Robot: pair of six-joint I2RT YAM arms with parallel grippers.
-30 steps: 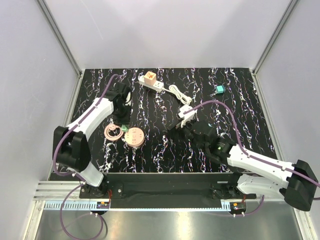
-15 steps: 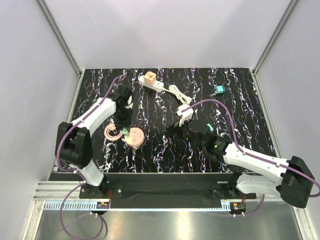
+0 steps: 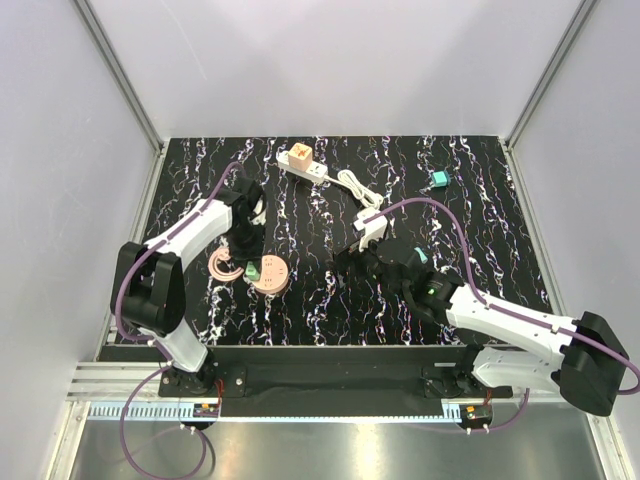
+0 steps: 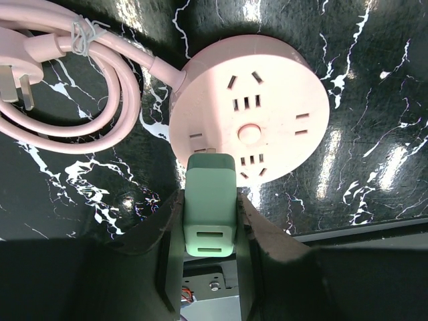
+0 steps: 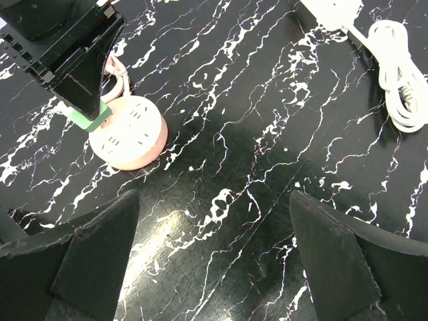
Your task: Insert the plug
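A round pink socket hub [image 4: 257, 120] lies on the black marbled table, also in the top view [image 3: 270, 274] and the right wrist view [image 5: 127, 137]. Its pink cable [image 4: 80, 87] is coiled beside it. My left gripper [image 4: 208, 214] is shut on a mint green plug [image 4: 210, 204], whose front end sits at the hub's near edge over a socket; it also shows in the top view [image 3: 255, 269]. My right gripper [image 5: 214, 267] is open and empty, hovering over bare table to the right of the hub.
A white power strip [image 3: 302, 163] with a coiled white cable [image 3: 358, 186] lies at the back middle. A small teal block [image 3: 437, 179] sits at the back right. The table's near edge shows behind the left fingers.
My left gripper has moved slightly toward the near side, bringing the green plug a little further over the hub's edge. The right gripper has shifted slightly.
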